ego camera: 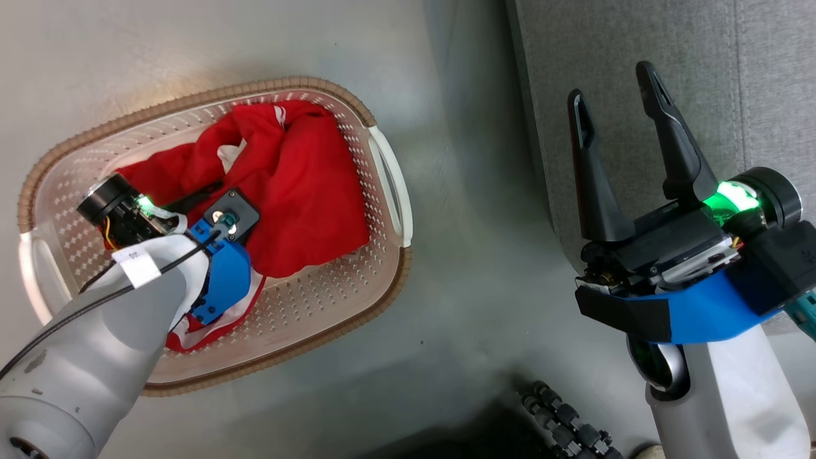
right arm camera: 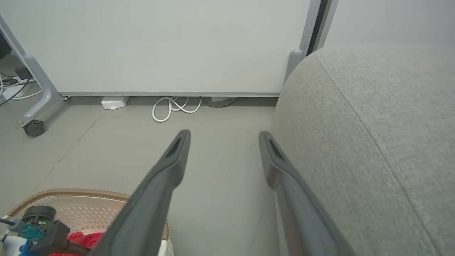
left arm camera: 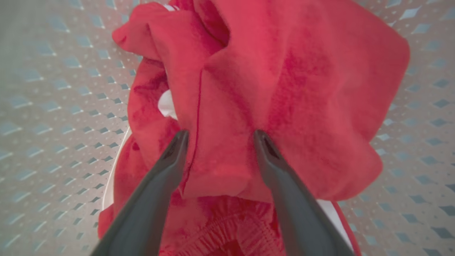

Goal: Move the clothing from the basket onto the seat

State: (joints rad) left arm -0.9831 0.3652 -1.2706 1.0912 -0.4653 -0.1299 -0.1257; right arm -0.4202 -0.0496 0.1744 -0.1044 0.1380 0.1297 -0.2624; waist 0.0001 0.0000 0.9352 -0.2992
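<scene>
Left pincer [left arm camera: 221,134] is hanging open inside the single basket [ego camera: 306,81], two fingers [left arm camera: 167,167] straddling a fold of red clothing [ego camera: 306,185]; right pincer [ego camera: 611,81] is hovering open right of the basket, beside one seat [ego camera: 701,64].

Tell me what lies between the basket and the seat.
Nothing but bare grey floor lies between the basket and the seat, as the head view shows.
</scene>
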